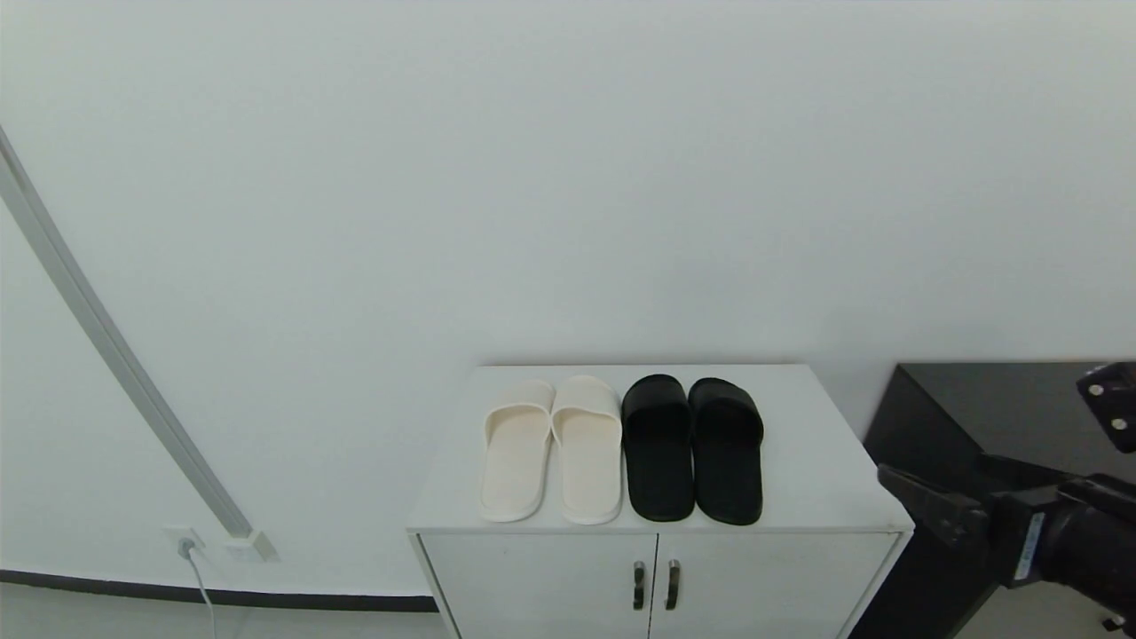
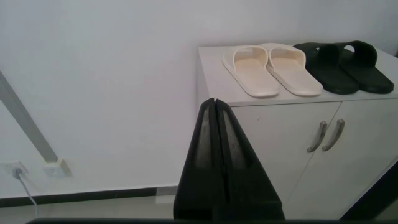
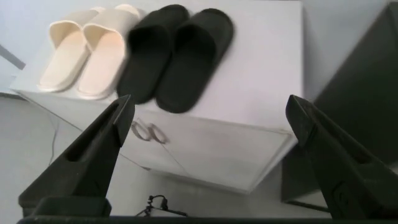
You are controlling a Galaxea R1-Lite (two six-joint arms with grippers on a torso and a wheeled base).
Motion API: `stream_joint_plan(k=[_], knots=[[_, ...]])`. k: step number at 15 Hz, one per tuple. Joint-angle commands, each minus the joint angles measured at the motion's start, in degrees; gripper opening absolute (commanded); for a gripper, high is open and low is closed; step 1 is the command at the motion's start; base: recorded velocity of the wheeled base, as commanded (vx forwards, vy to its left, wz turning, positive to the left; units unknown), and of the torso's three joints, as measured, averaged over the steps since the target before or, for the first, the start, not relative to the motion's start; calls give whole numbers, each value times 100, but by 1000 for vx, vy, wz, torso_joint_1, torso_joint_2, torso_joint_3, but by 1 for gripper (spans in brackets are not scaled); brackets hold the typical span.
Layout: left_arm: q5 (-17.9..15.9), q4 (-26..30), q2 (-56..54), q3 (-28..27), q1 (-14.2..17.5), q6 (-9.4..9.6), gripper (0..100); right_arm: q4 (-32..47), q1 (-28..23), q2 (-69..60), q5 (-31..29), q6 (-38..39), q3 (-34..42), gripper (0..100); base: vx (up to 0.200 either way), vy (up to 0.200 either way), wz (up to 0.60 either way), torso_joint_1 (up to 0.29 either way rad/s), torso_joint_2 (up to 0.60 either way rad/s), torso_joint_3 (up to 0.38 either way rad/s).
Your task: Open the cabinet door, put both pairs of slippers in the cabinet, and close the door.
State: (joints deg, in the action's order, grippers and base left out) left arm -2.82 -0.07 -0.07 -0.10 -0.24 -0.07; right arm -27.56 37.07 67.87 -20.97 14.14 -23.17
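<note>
sizing up two pairs of slippers on a shut cabinet

the cream pair (image 1: 550,453) and the black pair (image 1: 692,453) lie side by side on the cabinet top (image 1: 816,461), cream to the left; toes face the wall, heels the front edge, long axes running front to back; they look light, soft and bendy, so i'd pinch the strap arch; left gripper (image 2: 214,109) pressed closed, holding nothing; right gripper (image 3: 210,102) spread wide, empty; doors shut, handles (image 1: 655,585) untouched

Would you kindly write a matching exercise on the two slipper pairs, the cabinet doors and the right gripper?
1 pair of cream slide slippers
2 pair of black slide slippers
3 white cabinet's double doors
4 right gripper

A open
B closed
C left pair on the cabinet top
D right pair on the cabinet top

Pairs: 1-C, 2-D, 3-B, 4-A
</note>
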Motion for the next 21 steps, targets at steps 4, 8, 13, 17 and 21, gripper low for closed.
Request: stream_joint_plan(k=[4, 8, 13, 17, 21], knots=[[0, -1, 7, 1, 7, -1, 0, -610, 696, 2372, -979, 467, -1198, 100, 0, 0, 0, 0, 0, 0], [0, 7, 7, 1, 7, -1, 0, -1401, 731, 3822, -1516, 467, -1936, 100, 0, 0, 0, 0, 0, 0], [0, -1, 7, 1, 7, -1, 0, -1462, 661, 5061, -1788, 502, -2930, 100, 0, 0, 0, 0, 0, 0], [0, -1, 7, 1, 7, -1, 0, -1577, 406, 5826, -1797, 484, -3562, 100, 0, 0, 0, 0, 0, 0], [0, -1, 7, 1, 7, -1, 0, -1577, 292, 6256, -1779, 458, -3993, 100, 0, 0, 0, 0, 0, 0]])
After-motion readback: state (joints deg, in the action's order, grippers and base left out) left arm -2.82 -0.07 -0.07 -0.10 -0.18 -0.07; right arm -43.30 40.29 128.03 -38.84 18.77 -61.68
